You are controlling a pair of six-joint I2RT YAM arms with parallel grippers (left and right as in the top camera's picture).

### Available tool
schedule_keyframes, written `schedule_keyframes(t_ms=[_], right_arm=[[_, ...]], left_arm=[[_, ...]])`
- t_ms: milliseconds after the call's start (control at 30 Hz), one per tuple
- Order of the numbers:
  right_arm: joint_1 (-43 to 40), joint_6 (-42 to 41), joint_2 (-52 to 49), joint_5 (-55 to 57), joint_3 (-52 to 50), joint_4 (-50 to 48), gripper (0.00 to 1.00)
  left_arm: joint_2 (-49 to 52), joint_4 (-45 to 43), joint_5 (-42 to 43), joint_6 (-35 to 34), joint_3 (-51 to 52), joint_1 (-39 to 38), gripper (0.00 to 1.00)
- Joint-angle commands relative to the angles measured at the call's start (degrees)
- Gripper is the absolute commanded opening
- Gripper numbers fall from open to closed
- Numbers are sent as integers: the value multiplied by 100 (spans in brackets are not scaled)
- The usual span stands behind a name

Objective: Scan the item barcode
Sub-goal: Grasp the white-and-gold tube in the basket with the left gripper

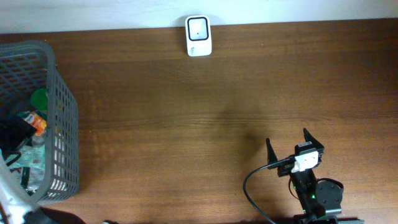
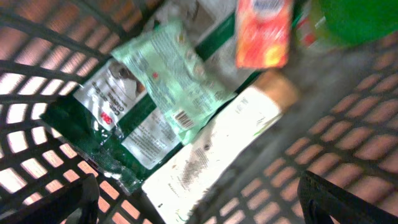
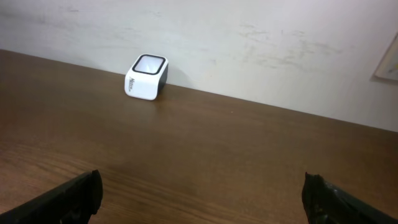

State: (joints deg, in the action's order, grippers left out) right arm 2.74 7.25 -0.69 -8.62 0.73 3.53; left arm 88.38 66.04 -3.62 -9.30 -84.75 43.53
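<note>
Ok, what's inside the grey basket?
In the basket: a pale green packet atop a dark green bag, a white pouch, an orange carton. Anything beneath them is hidden.

You're looking at a mock shop checkout: white box-shaped barcode scanner (image 1: 198, 36) on a dark wooden table (image 1: 174, 130), grey plastic mesh basket (image 1: 65, 127) of packaged groceries (image 2: 168, 68).

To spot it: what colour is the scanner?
White scanner with dark trim; right wrist view shows it best.

Basket (image 1: 65, 143) cut off at overhead left edge; print on pale green packet (image 2: 165, 68) (barcode (image 2: 182, 117) too) blurred.
</note>
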Motion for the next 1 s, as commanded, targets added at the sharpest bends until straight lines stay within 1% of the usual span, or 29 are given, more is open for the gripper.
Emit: schedule_keyframes(t_ms=[0,100,133,167,233,267,300,400,467,533,567,600,633,667,733,767,833,867,900,933,967], right_arm=[[31,-68,48,28,-42,17,98],[31,-68,48,28,-42,17,98],[31,-68,48,28,-42,17,98],[31,-68,48,28,-42,17,98],[31,-68,48,28,-42,17,98],[31,-68,48,28,-42,17,98],[31,-68,48,28,-42,17,98],[31,-68,48,28,-42,17,98],[31,-68,48,28,-42,17,98],[31,-68,48,28,-42,17,98],[31,-68,48,28,-42,17,98],[31,-68,48,28,-42,17,98],[31,-68,48,28,-42,17,98],[31,-68,48,28,-42,17,98],[31,-68,48,28,-42,17,98],[31,-68,48,28,-42,17,98],[31,-68,48,28,-42,17,98],[31,-68,48,28,-42,17,98],[31,-68,48,28,-42,17,98],[31,-68,48,28,-42,17,98],[31,-68,48,28,-42,17,98]], left_arm=[[743,-17,424,804,297,26,100],[1294,-90,1073,1261,308,13,96],[1436,-96,1117,1469,308,-28,95],[1611,-90,1110,1663,308,-114,91],[1810,-98,960,1670,317,-234,84],[1880,-96,833,1670,319,-273,84],[1958,-92,719,1668,319,-304,77],[2059,-94,673,1624,352,-310,64],[2061,-170,306,1342,470,-310,61],[2063,-341,227,1250,586,-315,58],[2063,-369,227,1231,599,-315,54],[2063,-402,229,1231,603,-315,45],[2063,-455,229,1231,603,-315,39],[2065,-549,229,1231,608,-315,39],[2070,-820,234,1228,715,-348,42],[2070,-887,232,1211,785,-385,40],[2070,-907,229,1213,820,-459,31],[2068,-927,229,1215,815,-494,23],[2068,-960,232,1215,802,-514,9],[2068,-955,236,1213,761,-514,0],[2068,-896,234,1213,664,-514,0]])
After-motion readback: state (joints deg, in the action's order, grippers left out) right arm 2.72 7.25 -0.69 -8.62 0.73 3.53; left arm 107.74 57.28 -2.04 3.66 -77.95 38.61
